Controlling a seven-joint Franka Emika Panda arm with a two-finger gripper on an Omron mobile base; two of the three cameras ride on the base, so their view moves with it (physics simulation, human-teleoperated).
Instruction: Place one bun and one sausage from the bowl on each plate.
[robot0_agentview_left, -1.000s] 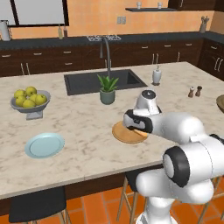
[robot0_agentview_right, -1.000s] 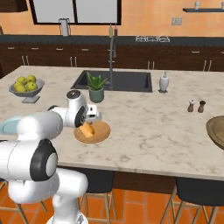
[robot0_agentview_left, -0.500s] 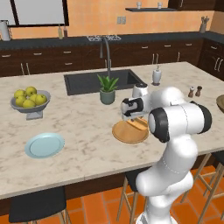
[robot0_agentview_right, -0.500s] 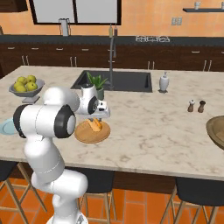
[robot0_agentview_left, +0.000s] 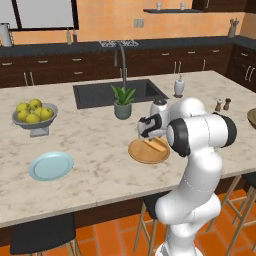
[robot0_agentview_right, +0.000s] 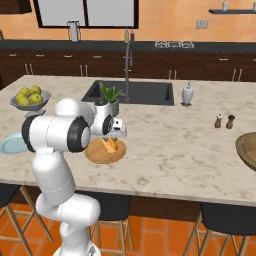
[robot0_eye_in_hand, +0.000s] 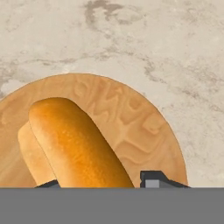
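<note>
A golden bun lies between my gripper's finger tips, on the tan wooden plate. The jaws are open around it. From the base views the hand hovers at the far edge of that plate, with the bun on the plate's middle. A pale blue plate lies bare near the counter's front left. The olive-brown bowl sits at the far right edge. The sausage is out of view.
Behind the wooden plate are a potted plant and the sink with its tap. A grey bowl of yellow-green fruit stands far left. A soap bottle and salt and pepper shakers stand to the right.
The arm's elbow has swung up from a low crouch to stand upright. The hand has shifted slightly across the wooden plate, the bun between its fingers.
</note>
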